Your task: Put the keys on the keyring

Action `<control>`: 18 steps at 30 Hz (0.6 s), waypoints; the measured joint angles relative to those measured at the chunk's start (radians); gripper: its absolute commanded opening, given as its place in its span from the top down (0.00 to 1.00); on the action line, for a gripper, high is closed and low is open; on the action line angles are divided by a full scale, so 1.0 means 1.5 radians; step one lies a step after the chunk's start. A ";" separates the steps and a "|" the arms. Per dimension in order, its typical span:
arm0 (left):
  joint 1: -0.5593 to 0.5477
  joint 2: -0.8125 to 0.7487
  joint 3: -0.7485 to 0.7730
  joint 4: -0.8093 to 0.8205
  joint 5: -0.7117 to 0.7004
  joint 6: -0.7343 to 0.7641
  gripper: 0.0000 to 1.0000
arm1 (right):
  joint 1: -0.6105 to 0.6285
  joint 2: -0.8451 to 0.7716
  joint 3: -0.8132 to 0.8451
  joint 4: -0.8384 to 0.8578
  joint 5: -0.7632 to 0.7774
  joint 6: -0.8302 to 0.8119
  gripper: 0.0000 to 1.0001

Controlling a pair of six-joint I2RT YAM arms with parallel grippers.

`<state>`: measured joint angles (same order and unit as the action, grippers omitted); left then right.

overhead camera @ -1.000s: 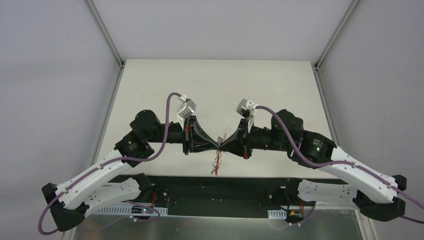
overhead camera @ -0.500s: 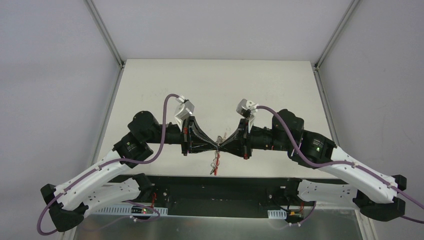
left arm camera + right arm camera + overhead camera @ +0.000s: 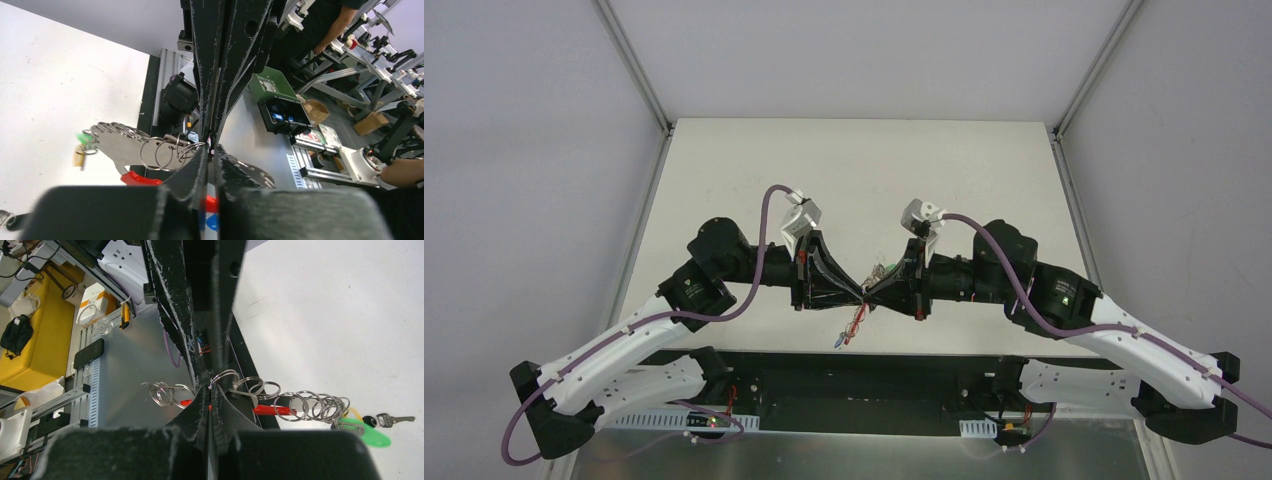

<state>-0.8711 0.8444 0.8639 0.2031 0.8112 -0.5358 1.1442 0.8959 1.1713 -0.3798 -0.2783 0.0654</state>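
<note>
Tip to tip, the right gripper point(image 3: 871, 291) pinches the keyring point(image 3: 856, 319), keys point(image 3: 840, 341) dangling below it. I cannot tell whether the left gripper point(image 3: 860, 294) grips.

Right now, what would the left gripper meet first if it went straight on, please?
Most likely the right gripper, facing it tip to tip at the keyring, though depth is unclear.

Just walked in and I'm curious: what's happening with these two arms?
The left arm and right arm meet tip to tip above the table, the keyring between them. The right gripper is shut on it beside its red section. The left gripper has its jaws there too; their grip is unclear. The keys, one green-headed, show at its far end.
</note>
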 measured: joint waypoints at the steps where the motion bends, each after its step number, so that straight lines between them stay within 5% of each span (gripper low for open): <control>1: 0.000 0.000 0.001 0.001 0.001 0.001 1.00 | 0.000 0.000 0.000 0.001 0.000 0.000 1.00; 8: 0.000 -0.004 0.002 0.001 0.005 0.002 1.00 | 0.002 -0.001 -0.001 0.003 -0.003 0.000 1.00; 18: -0.002 -0.048 -0.015 0.006 -0.020 0.021 1.00 | 0.008 -0.009 -0.003 0.039 -0.010 0.002 0.71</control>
<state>-0.8742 0.7731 0.8417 0.2123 0.7811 -0.5049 1.1557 0.8818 1.1664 -0.3214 -0.2932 0.0681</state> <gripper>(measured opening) 0.006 0.206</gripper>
